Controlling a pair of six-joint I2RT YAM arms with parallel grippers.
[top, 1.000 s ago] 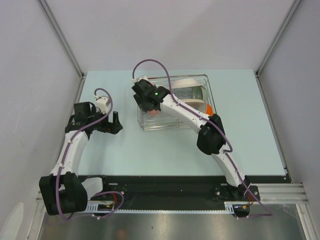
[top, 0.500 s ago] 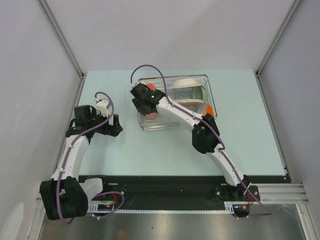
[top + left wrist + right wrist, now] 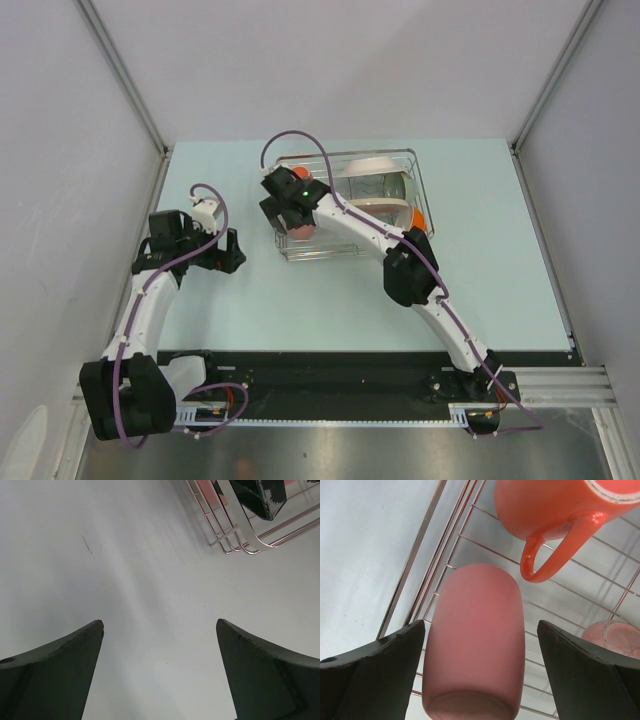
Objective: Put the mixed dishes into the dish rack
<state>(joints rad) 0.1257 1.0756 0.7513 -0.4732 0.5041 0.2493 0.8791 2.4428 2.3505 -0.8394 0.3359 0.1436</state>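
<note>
We list: right gripper [image 3: 480, 625] fingers apart, gaps flanking cup [image 3: 475, 650] beside rack [image 3: 413, 555] edge, frame left; left gripper [image 3: 159, 622] apart above table [image 3: 125, 570].

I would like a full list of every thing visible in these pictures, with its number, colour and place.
table: one, pale blue-green, under everything
dish rack: one, silver wire, far middle of the table
pink cups: two, pink, one lying on its side in the rack's near left corner, the other to its right
orange-red mug: one, orange-red, in the rack beside the cups
pale green bowl: one, pale green, in the rack's far part
white dish: one, white, at the rack's far side
left claw: one, black, open over bare table left of the rack
right claw: one, black, open, a finger on each side of the pink cup in the corner
</note>
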